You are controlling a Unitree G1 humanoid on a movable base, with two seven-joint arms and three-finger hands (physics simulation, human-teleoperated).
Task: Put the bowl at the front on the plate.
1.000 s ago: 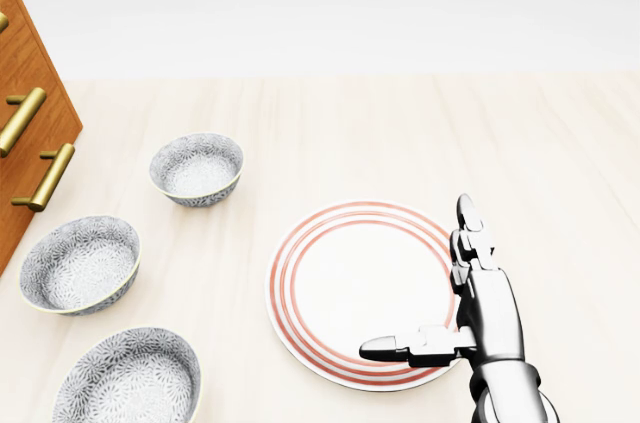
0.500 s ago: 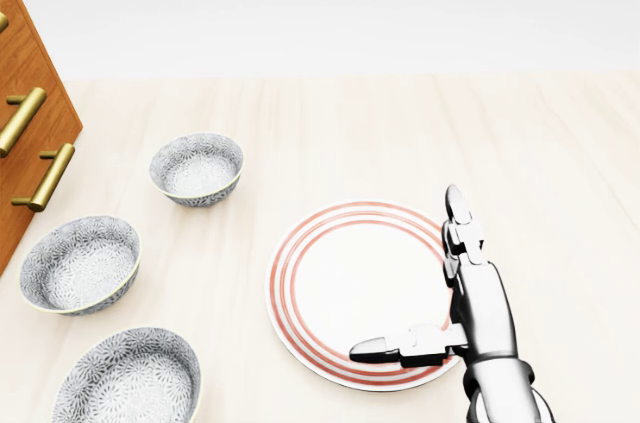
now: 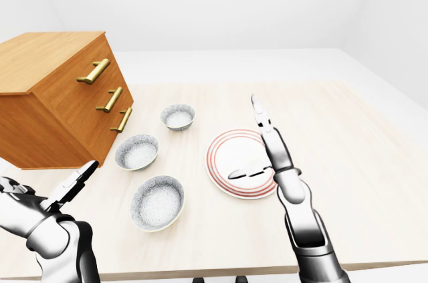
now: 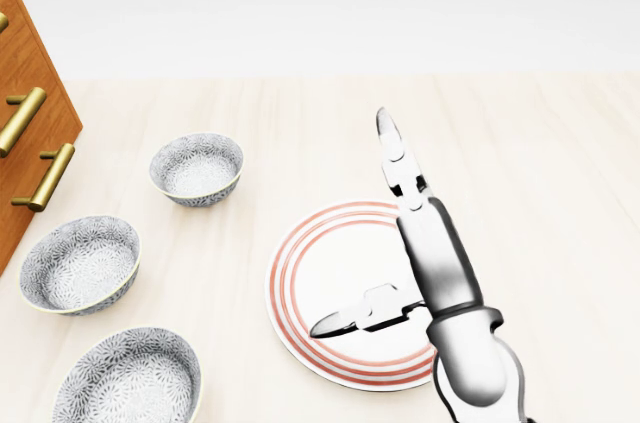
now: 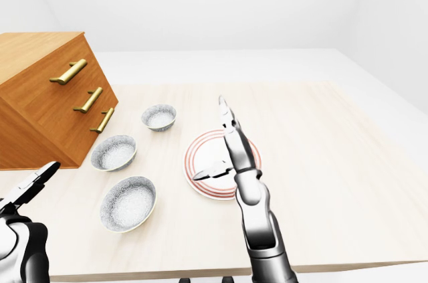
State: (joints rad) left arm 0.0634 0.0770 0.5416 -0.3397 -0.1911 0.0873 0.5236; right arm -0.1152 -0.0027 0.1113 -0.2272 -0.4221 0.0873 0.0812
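Three grey patterned bowls stand in a slanted row on the left of the head view. The lowest bowl [image 4: 128,378] is at the bottom edge, the middle bowl [image 4: 80,263] above it, and the top bowl [image 4: 197,168] higher still. A white plate with red rings [image 4: 288,265] lies to their right, with nothing on it. My right hand [image 4: 352,225] hovers over the plate, open, long fingers pointing up the view and thumb [image 4: 335,323] pointing left. My left hand [image 3: 75,181] is open at the lower left of the left-eye view, left of the lowest bowl [image 3: 158,202], holding nothing.
A wooden chest of drawers [image 3: 60,96] with brass handles stands on the left of the pale wooden table [image 4: 560,193], close beside the bowls. The table's near edge [image 3: 214,266] runs along the bottom of the left-eye view.
My right hand has moved left and up the head view, from the plate's right rim to over its middle. Bowls and plate have not moved.
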